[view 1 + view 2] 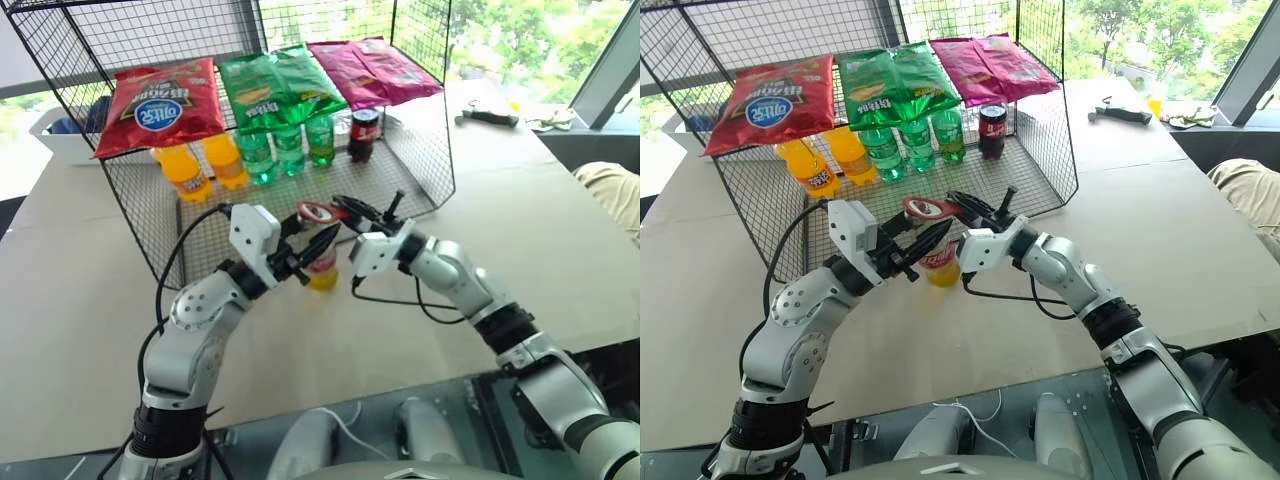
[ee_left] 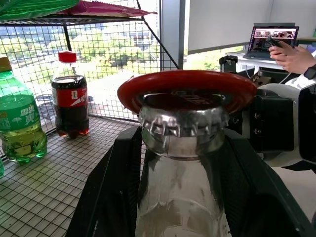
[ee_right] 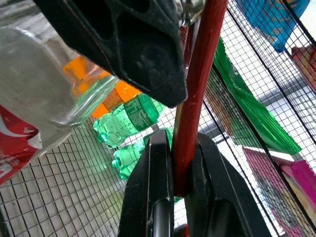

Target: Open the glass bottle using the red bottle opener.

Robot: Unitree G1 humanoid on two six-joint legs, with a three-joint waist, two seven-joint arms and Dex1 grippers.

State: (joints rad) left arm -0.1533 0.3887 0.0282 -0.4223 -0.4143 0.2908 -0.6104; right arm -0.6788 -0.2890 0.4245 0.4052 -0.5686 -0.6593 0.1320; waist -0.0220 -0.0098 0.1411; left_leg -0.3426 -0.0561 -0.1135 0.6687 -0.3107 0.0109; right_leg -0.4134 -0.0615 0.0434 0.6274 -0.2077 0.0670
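Note:
The glass bottle, clear with yellow liquid at the bottom and a red-and-white label, stands upright in front of the wire rack. My left gripper is shut on its neck, one black finger on each side. The metal crown cap sits on the bottle. Over the cap lies the oval ring of the red bottle opener. My right gripper is shut on the opener's flat handle, reaching in from the right.
A black wire rack stands just behind, holding orange soda bottles, green bottles and a cola bottle, with chip bags on top. Tools lie at the far right. A person's hand is at a laptop.

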